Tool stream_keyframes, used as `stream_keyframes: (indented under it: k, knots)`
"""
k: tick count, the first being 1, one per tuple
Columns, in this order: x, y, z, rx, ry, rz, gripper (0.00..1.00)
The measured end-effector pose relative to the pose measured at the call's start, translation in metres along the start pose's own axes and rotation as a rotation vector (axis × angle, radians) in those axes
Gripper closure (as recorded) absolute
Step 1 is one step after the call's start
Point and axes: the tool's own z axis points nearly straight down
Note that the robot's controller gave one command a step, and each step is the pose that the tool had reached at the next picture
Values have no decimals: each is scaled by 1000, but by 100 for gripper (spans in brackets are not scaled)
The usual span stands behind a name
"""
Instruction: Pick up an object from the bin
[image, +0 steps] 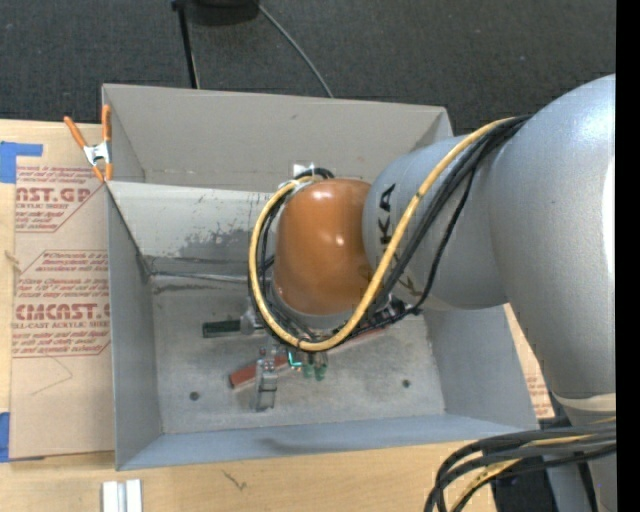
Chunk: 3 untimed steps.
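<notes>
A long reddish-brown bar (240, 377) lies on the grey floor of the bin (400, 390), across the floor's middle. The jaws hang low over the bar (whether they are open or closed, I cannot tell). At 11 o'clock from the bar's left end, and apart from it, lies a dark elongated thing (220, 326). At 12 o'clock from the jaws sits the arm's orange cover (315, 250), ringed by looped cables (260, 250), with the pale arm (540, 200) reaching in from 3 o'clock.
</notes>
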Motion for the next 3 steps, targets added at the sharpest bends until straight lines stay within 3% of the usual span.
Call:
stream_keyframes:
  k: [1,2,3]
  knots:
    - [-2,0,-4,-1,-7,1,0]
    - [3,-19,69,0,-7,-104,100]
    - [3,-19,69,-1,-7,-104,100]
